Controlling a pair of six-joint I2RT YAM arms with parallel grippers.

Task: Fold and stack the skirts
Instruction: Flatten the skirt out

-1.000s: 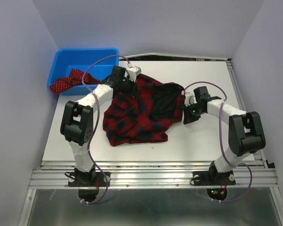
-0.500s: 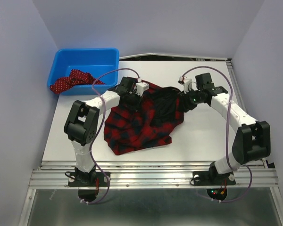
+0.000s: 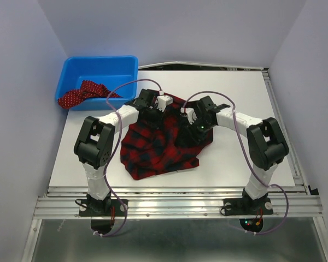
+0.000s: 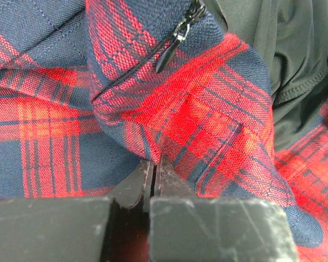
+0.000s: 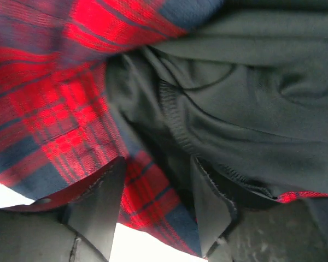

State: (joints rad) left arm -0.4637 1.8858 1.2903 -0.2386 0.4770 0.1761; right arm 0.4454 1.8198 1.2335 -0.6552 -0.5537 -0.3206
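Left wrist view fills with woven cloth: the tartan skirt (image 4: 208, 120), red and navy checks, puckers into a fold rising straight from the left gripper (image 4: 154, 166), whose jaws are pressed together on it. A dark zip pull (image 4: 168, 50) hangs on the fold, with smooth black lining (image 4: 295, 60) beside it. From above, this skirt lies crumpled in the middle of the white table (image 3: 240, 93). The right gripper (image 5: 158, 169) has its fingers spread over lining and plaid, clasping nothing. The polka-dot skirt (image 3: 82, 94) — dark red, limp — drapes over the front rim of the blue bin (image 3: 104, 70), partly inside it.
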